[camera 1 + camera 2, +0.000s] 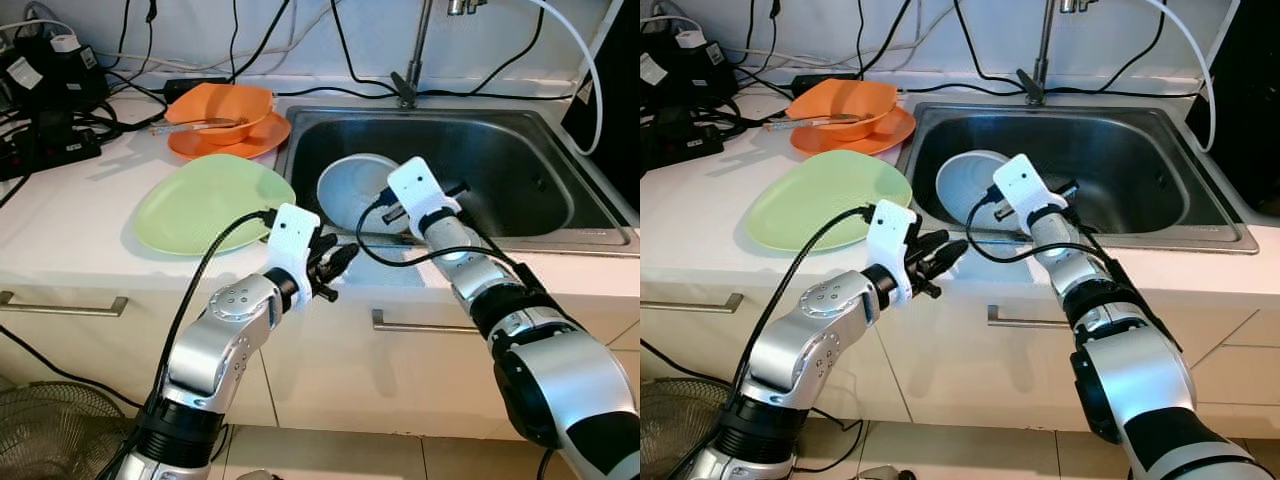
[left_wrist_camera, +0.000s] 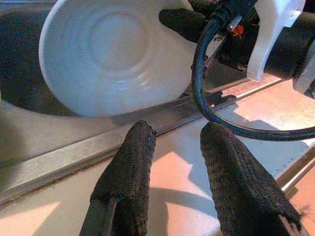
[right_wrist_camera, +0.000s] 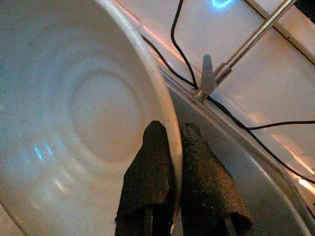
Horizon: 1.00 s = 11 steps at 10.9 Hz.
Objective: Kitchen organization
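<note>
A white plate [image 1: 350, 190] stands tilted on edge in the steel sink [image 1: 520, 170], against its near left wall. My right gripper [image 3: 173, 130] is shut on the plate's rim, one finger on each face. My left gripper [image 1: 335, 262] hovers open over the counter's front strip just before the sink, holding nothing. In the left wrist view its fingers [image 2: 128, 172] point at the white plate [image 2: 113, 54] across the sink's edge. A light green plate [image 1: 210, 205] lies flat on the counter left of the sink.
An orange bowl [image 1: 222, 105] with a utensil sits on an orange plate [image 1: 235, 145] at the back of the counter. Black chargers and cables [image 1: 50, 110] crowd the far left. The faucet [image 1: 415, 60] rises behind the sink. Drawer handles [image 1: 405, 322] run below.
</note>
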{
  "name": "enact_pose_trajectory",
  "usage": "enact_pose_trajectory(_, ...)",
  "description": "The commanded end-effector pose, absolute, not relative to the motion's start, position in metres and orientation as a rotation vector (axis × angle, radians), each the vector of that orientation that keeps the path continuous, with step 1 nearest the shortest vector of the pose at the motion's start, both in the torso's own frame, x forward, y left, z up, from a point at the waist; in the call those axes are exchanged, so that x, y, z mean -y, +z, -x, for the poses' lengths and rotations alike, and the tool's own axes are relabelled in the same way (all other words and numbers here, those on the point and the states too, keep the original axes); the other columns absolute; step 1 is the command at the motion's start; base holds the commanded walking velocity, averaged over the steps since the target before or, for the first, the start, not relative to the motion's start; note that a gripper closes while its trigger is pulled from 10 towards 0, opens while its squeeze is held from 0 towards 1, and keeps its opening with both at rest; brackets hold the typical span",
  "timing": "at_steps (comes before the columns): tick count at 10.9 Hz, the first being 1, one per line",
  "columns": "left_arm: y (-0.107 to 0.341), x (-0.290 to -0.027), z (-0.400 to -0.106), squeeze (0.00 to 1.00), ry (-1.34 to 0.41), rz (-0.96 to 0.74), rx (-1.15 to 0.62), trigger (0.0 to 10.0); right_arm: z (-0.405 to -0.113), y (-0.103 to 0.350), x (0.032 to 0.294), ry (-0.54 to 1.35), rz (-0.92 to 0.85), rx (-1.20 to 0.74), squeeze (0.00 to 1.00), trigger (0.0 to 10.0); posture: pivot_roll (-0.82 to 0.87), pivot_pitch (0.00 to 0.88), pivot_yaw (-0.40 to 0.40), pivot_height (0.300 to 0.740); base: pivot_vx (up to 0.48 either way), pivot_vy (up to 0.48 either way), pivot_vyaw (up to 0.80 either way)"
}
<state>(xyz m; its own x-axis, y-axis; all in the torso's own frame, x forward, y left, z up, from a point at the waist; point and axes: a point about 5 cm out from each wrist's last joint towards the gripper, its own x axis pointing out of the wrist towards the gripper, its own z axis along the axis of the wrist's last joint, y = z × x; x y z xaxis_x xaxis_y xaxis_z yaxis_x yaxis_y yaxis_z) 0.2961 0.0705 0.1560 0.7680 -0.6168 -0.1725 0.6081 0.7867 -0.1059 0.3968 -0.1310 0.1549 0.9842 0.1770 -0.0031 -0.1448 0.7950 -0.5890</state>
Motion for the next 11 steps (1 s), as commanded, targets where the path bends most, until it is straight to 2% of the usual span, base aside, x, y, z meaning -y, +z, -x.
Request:
enact_pose_trajectory(1,0.158,-0.071,-0.294,0.0,-0.663,0.024,-0.201,10.0,-0.4,0.164,0.127,0.174,0.618,0.069,0.96,10.0,0.2,0.0,0.019,0.74,0.0,0.0,0.0)
enact_pose_trajectory(2,0.158,-0.071,-0.294,0.0,-0.662,0.024,-0.203,10.0,-0.4,0.162,0.127,0.179,0.615,0.066,1.0,10.0,0.2,0.0,0.02,0.74,0.0,0.0,0.0)
enact_pose_trajectory(3,0.158,-0.072,-0.294,0.0,-0.661,0.023,-0.204,10.0,-0.399,0.161,0.125,0.186,0.607,0.061,0.0,10.0,0.2,0.0,0.021,0.74,0.0,0.0,0.0)
enact_pose_trajectory(8,0.154,-0.07,-0.292,0.0,-0.667,0.019,-0.214,10.0,-0.396,0.154,0.123,0.2,0.565,0.054,0.0,10.0,0.19,0.0,0.03,0.74,0.0,0.0,0.0)
enact_pose_trajectory(11,0.159,-0.077,-0.301,0.0,-0.545,-0.006,-0.101,10.0,-0.397,0.174,0.12,0.174,0.367,0.18,0.0,10.0,0.17,0.0,0.033,0.74,0.0,0.0,0.0)
